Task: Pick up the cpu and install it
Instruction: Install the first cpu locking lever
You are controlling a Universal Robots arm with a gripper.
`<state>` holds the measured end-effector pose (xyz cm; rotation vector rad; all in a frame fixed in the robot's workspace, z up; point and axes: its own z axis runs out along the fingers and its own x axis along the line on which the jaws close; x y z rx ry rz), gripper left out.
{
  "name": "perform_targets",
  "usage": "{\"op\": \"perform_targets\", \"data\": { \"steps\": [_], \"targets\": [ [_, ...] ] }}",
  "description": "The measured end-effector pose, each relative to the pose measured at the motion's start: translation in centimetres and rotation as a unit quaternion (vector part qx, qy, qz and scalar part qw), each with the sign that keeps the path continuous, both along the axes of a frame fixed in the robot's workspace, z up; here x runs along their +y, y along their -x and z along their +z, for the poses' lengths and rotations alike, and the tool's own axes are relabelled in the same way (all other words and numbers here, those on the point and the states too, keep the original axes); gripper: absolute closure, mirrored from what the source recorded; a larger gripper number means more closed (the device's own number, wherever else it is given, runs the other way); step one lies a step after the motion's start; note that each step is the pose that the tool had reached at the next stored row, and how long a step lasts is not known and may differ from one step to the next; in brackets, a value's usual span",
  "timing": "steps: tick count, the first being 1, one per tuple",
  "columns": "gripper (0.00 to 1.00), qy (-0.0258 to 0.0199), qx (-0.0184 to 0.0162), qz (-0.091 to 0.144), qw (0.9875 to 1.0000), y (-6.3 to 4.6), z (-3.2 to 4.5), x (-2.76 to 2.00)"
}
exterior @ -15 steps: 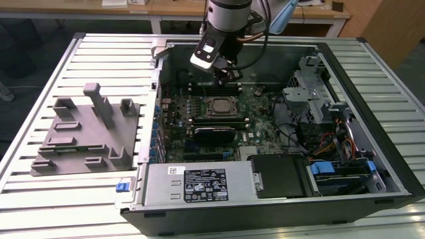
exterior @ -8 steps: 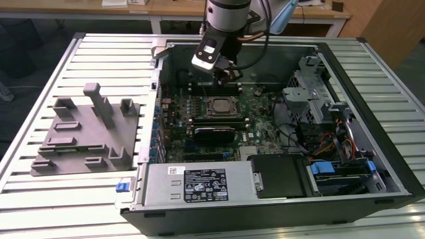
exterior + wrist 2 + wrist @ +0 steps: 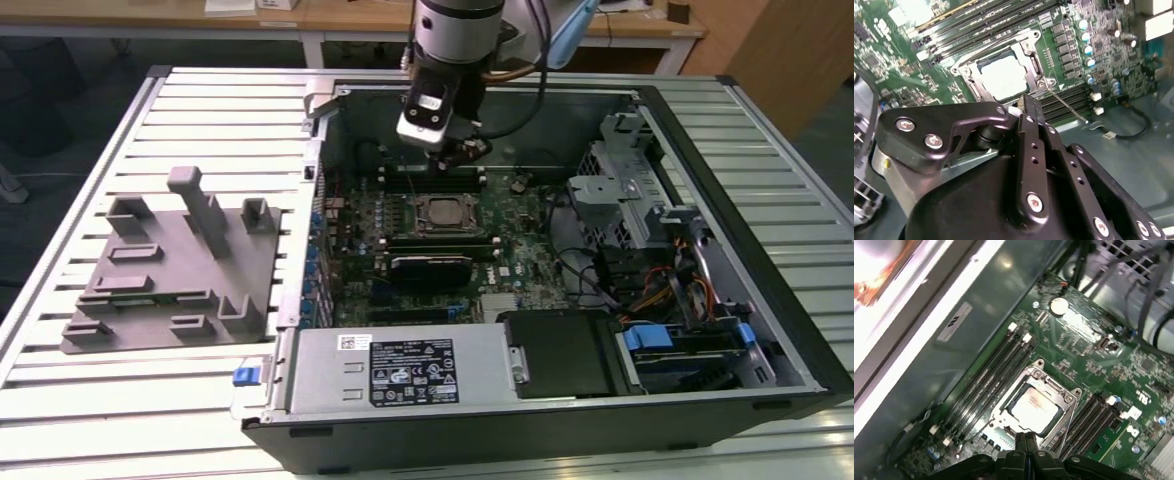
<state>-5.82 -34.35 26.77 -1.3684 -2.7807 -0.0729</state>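
- Nearest, on the slatted worktop (image 3: 134, 410), the open computer case (image 3: 534, 440) lay on its side, with the power supply (image 3: 400, 370) along its near edge.
- On the exterior view's left, beside the case, stood the grey tray (image 3: 174, 270) with its upright posts. No chip could be made out on it.
- Further in, at the middle of the motherboard (image 3: 521, 250), the cpu (image 3: 442, 211) lay flat inside the socket (image 3: 1054, 390), its pale top showing through the metal frame in both wrist views.
- By my reading the placing step was done and the chip was seated. The thin lever (image 3: 1066, 106) was not latched.
- Any move from there would call for a clean path clear of the frame and that lever, without nudging the chip.
- Just beyond the socket's far edge hung the hand (image 3: 465, 152), above the board and apart from the chip.
- It was clenched, its fingers (image 3: 1021, 445) pressed together with nothing between them.
- The arm (image 3: 454, 40) came down nearly upright over the case's far side, tipped slightly toward the socket.
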Motion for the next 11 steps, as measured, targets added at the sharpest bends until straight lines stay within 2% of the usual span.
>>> {"op": "perform_targets", "data": {
  "steps": [3, 6, 11],
  "targets": [
    [0.89, 0.0000, 0.0000, 0.027, 0.9996, 0.00, 0.00, 0.00],
    [0.89, 0.0000, 0.0000, 0.054, 0.9985, 0.00, -0.01, 0.00],
    [0.89, 0.0000, 0.0000, 0.100, 0.9950, 0.00, -0.02, 0.00]
  ]
}}
